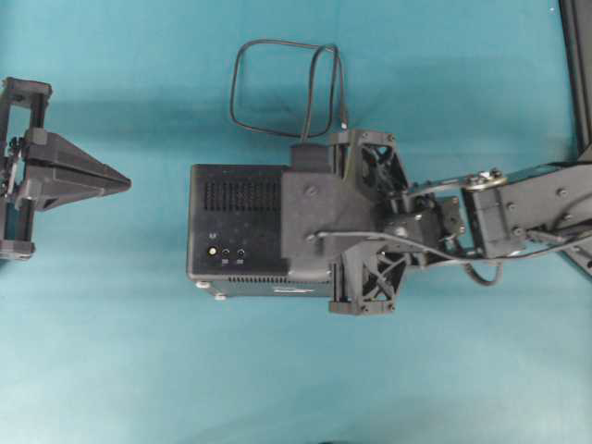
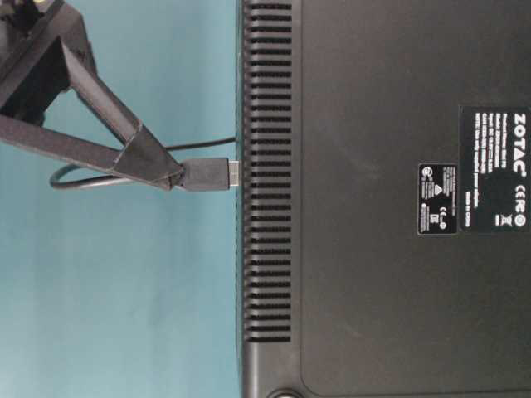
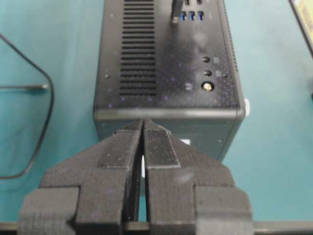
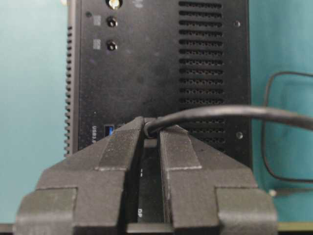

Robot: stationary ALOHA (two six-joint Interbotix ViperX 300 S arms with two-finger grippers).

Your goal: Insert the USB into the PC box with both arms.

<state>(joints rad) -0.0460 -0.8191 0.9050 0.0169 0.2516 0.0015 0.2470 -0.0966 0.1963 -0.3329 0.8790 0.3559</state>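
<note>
The black PC box (image 1: 236,231) lies mid-table with its port face up. My right gripper (image 4: 151,129) is shut on the USB plug (image 2: 203,174), whose silver tip (image 2: 235,172) meets the box's port face (image 2: 265,174). In the left wrist view the plug (image 3: 175,12) stands at the port row beside the blue sockets (image 3: 191,16). The right arm (image 1: 370,222) covers the box's right part from above. The looped cable (image 1: 277,83) lies behind the box. My left gripper (image 1: 116,182) is shut and empty, a little left of the box, its tips (image 3: 143,123) pointing at the box's near end.
The teal table (image 1: 139,370) surrounds the box. A cable loop lies left of the box in the left wrist view (image 3: 46,98). A dark frame edge (image 1: 578,65) stands at the far right.
</note>
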